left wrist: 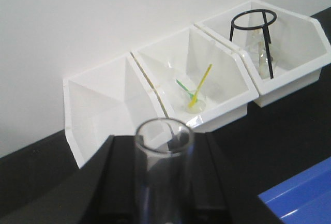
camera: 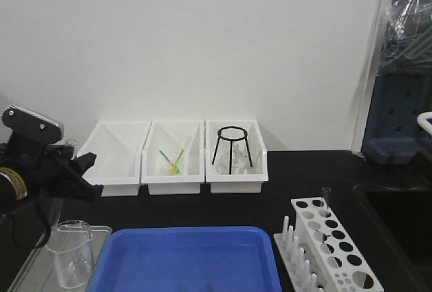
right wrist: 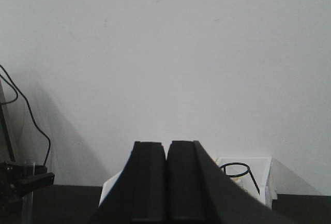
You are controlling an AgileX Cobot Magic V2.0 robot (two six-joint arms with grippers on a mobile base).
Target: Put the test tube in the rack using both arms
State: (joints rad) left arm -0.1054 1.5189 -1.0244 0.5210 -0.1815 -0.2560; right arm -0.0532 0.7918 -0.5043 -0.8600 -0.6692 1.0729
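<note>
The blue tray (camera: 192, 258) lies nearest. Three white bins (camera: 172, 185) line the wall behind it, and the rack (camera: 331, 245) stands just right of the tray with a second tube (camera: 326, 202) upright in a far hole. My left gripper (left wrist: 163, 154) is clamped around the test tube (left wrist: 147, 182) — mouth up, far left, well apart from the rack. My right gripper (right wrist: 166, 182) is empty — its fingers are pressed together with nothing between them.
</note>
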